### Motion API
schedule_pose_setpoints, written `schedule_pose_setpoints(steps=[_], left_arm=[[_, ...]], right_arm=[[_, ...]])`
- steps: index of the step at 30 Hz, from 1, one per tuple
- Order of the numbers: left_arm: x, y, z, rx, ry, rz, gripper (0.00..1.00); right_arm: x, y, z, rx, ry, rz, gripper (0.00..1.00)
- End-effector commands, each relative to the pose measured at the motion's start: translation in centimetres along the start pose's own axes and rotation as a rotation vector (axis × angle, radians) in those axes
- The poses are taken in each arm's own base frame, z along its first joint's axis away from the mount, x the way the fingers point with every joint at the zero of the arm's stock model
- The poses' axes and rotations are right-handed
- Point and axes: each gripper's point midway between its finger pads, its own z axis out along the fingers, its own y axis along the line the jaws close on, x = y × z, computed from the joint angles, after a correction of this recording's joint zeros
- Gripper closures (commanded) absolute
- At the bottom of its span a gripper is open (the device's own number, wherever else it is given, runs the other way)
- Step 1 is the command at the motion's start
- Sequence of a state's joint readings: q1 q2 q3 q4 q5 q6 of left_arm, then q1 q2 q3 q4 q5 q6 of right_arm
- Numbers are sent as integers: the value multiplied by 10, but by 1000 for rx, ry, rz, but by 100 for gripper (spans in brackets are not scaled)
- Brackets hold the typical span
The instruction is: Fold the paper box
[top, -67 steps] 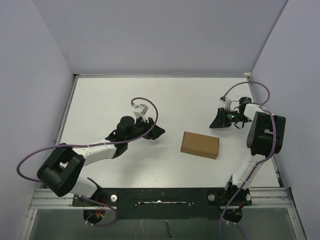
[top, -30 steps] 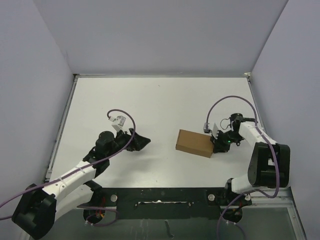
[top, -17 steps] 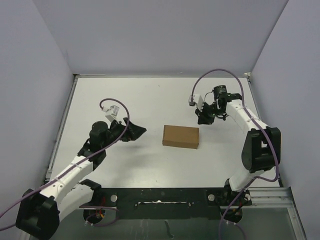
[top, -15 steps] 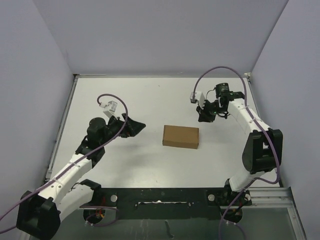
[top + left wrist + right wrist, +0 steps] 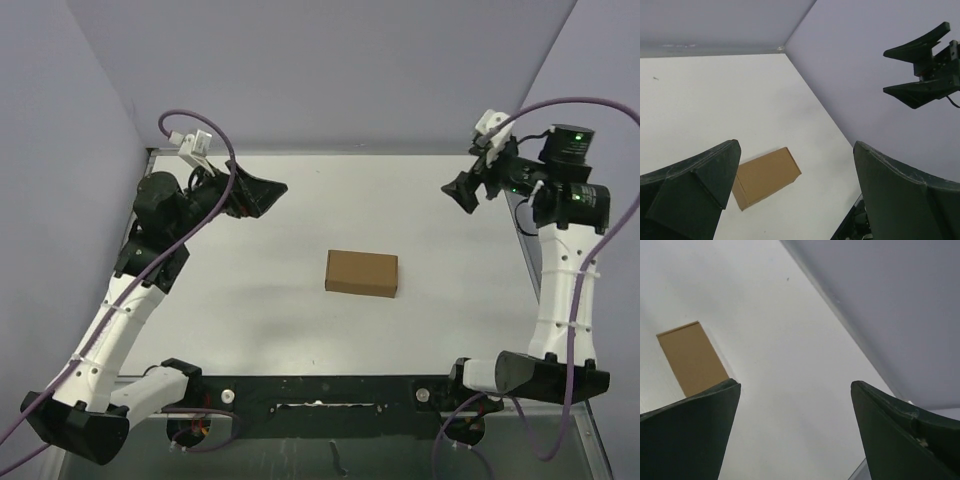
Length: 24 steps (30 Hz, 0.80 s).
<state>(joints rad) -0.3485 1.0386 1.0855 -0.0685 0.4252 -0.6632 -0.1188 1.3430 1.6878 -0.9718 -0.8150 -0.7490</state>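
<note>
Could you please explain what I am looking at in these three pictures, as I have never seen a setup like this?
These are two robot arms bolted side by side at the near edge of a white table. One picture is taken from above and behind them; the other two come from small cameras on each wrist, so the dark shapes at their edges are that arm's own fingers. The left gripper and the right gripper are both raised above the table, fingers spread wide, and hold nothing. The only thing on the table is the paper box, a small closed brown cardboard box lying flat in the middle, apart from both arms. The left wrist picture also shows the right gripper across the table.
</note>
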Motion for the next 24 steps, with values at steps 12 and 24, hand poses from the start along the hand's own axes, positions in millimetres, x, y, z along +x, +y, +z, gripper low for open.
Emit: schedule_pose_setpoints(steps=[12,24], left_arm=[[-61,-48,-36,-27,-58,174,2],[-53,-45,-43,-25,-50,155,2]], right_arm=[[-92,-16,-100,369,-210,322,2],[-91,-11,-120,498,-232,442,2]])
